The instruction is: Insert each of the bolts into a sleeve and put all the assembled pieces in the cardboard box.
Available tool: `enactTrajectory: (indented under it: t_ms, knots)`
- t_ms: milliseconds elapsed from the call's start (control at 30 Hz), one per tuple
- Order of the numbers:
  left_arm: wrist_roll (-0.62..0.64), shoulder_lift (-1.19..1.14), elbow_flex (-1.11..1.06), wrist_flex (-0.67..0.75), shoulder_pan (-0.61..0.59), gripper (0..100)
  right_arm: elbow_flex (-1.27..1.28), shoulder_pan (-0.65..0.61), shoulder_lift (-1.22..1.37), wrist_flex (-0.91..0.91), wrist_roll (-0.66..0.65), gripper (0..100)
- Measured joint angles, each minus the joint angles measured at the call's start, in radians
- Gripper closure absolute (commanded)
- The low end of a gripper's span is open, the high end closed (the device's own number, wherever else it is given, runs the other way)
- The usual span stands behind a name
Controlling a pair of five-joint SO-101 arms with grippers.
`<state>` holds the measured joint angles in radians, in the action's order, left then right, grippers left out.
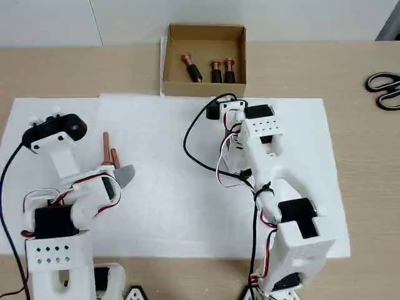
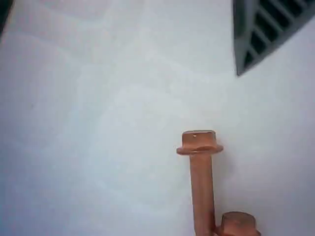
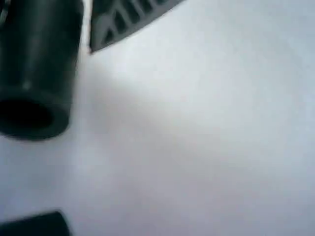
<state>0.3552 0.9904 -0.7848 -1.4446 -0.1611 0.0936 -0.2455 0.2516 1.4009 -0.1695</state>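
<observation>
Two loose copper bolts [image 1: 110,151] lie side by side on the white mat [image 1: 162,206], just ahead of my left gripper [image 1: 120,178]. That gripper is open with nothing in it. One of its fingers [image 2: 266,29] shows beyond the longer bolt [image 2: 202,182] and the second bolt's head [image 2: 238,223]. My right gripper [image 1: 228,111] is low at the mat's far edge, close to the cardboard box [image 1: 205,87]. A black sleeve [image 1: 212,111] sits right beside it, with its open end [image 3: 27,115] facing the camera. The box holds three bolts set in sleeves [image 1: 215,70].
Another black piece [image 3: 34,223] lies near the right gripper in the right wrist view. Scissors [image 1: 384,87] rest on the bare table at the far right. A black cable [image 1: 194,156] loops over the mat beside the right arm.
</observation>
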Motion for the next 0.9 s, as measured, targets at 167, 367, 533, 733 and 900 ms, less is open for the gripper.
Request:
enactTrajectory:
  t_ms: [167, 367, 533, 733, 900]
  knots:
    - [0.000, 0.000, 0.000, 0.000, 0.000, 70, 0.000, 0.000, 0.000, -0.008, 0.000, 88.3]
    - [0.000, 0.000, 0.000, 0.000, 0.000, 70, 0.000, 0.000, 0.000, -0.051, 0.000, 88.3]
    - [0.000, 0.000, 0.000, 0.000, 0.000, 70, -0.002, 0.000, 0.029, -0.064, 0.000, 88.3]
    - [0.000, 0.000, 0.000, 0.000, 0.000, 70, -0.023, 0.005, 0.115, -0.086, 0.000, 88.3]
    - [0.000, 0.000, 0.000, 0.000, 0.000, 70, -0.032, 0.005, 0.137, -0.094, 0.000, 89.0]
